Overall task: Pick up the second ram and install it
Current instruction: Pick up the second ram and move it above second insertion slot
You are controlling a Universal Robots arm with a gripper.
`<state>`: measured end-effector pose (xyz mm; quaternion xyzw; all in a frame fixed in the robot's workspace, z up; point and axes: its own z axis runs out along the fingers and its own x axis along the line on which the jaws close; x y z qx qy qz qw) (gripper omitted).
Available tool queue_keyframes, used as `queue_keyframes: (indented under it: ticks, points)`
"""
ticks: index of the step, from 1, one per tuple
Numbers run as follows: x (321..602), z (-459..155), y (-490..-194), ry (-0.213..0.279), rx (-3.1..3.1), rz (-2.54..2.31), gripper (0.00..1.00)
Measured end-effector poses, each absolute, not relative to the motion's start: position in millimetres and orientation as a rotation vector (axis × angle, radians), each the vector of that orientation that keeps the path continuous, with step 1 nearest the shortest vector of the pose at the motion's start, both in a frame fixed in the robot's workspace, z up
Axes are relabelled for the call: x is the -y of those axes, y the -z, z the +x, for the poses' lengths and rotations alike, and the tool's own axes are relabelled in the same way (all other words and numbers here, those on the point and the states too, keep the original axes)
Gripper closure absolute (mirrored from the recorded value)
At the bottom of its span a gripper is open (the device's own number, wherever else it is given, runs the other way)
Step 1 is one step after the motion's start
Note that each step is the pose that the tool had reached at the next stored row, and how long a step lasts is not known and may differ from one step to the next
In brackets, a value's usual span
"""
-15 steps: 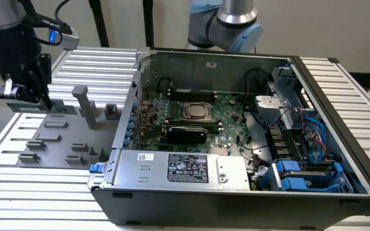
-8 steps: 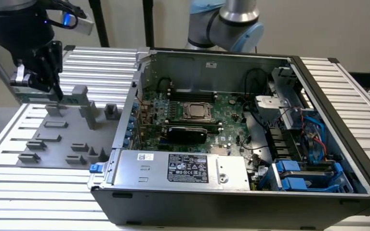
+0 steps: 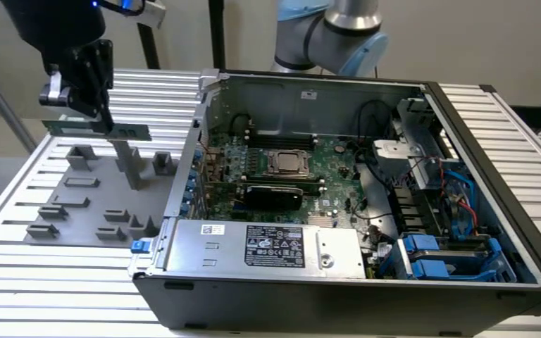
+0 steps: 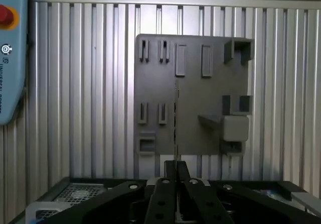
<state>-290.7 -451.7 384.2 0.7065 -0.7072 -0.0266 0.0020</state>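
Gripper (image 3: 99, 116) pinching second ram (image 3: 137, 132) mid-length, stick level, above gray holder tray (image 3: 82, 215). Judged light, stiff, brittle: grip the board's flat faces centrally, sparing the contacts.

one ram (image 3: 136, 131), one computer case (image 3: 280, 301)

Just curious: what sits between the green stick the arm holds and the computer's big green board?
In the exterior view, the case's metal side wall stands between the second ram, held by the gripper, and the motherboard.
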Motion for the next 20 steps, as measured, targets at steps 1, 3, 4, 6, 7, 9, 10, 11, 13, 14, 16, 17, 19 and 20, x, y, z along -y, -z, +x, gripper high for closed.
queue_keyframes:
  ticks: [1, 3, 4, 6, 7, 9, 10, 11, 13, 14, 16, 17, 19, 20]
  points:
    - [452, -286, -387, 0.086, 2.220, 2.218, 1.00]
    - [452, -277, -390, 0.093, 2.222, 2.221, 1.00]
    - [452, -273, -391, 0.096, 2.224, 2.222, 1.00]
    - [452, -263, -393, 0.102, 2.226, 2.225, 1.00]
    - [452, -259, -393, 0.104, 2.227, 2.226, 1.00]
    - [452, -250, -393, 0.110, 2.229, 2.229, 1.00]
    - [452, -245, -393, 0.113, 2.230, 2.230, 1.00]
    - [452, -241, -393, 0.115, 2.232, 2.231, 1.00]
    - [452, -231, -393, 0.120, 2.233, 2.233, 1.00]
    - [452, -227, -393, 0.122, 2.234, 2.234, 1.00]
    - [452, -218, -393, 0.124, 2.235, 2.235, 1.00]
    - [452, -213, -393, 0.125, 2.235, 2.235, 1.00]
    - [452, -204, -393, 0.126, 2.236, 2.235, 1.00]
    - [452, -200, -393, 0.127, 2.236, 2.236, 1.00]
